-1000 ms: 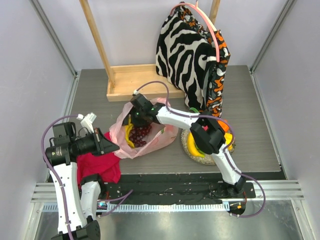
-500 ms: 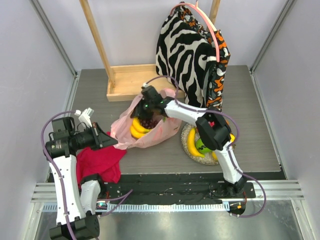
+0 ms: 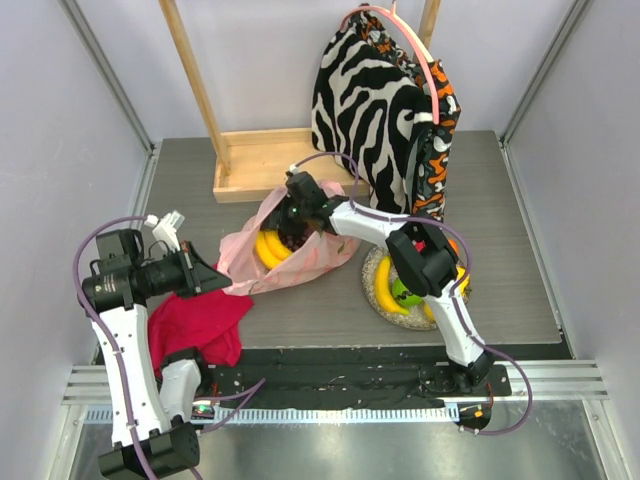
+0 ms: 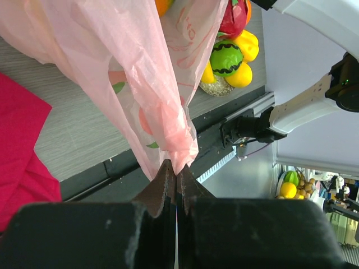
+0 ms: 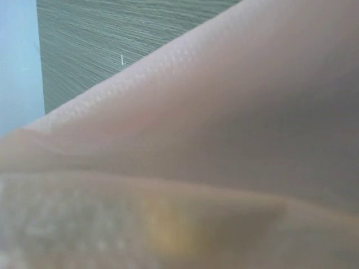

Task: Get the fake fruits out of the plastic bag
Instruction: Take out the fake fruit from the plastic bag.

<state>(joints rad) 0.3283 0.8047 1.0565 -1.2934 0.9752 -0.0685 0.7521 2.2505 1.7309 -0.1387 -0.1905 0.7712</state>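
Observation:
The pink plastic bag (image 3: 300, 262) lies mid-table, its left corner pulled up. My left gripper (image 3: 207, 279) is shut on that corner, and the film is pinched between its fingertips in the left wrist view (image 4: 177, 172). A yellow banana bunch (image 3: 268, 250) and dark red grapes (image 3: 296, 241) show inside the bag. My right gripper (image 3: 297, 214) reaches into the bag's mouth, its jaws hidden. The right wrist view shows mostly blurred pink film (image 5: 224, 140). The round plate (image 3: 372, 283) holds a banana (image 3: 384, 284), a green fruit (image 3: 404, 294) and other fruits.
A magenta-red cloth (image 3: 205, 322) lies under my left arm. A zebra-patterned fabric bag (image 3: 375, 110) hangs on a wooden stand (image 3: 265, 165) at the back. The left wrist view shows the plate's green fruit (image 4: 226, 58), yellow pepper (image 4: 250, 45) and the table's front rail (image 4: 224, 120).
My right gripper has moved right and toward the back, at the bag's mouth. My left gripper has barely moved the bag corner. The bananas shifted inside.

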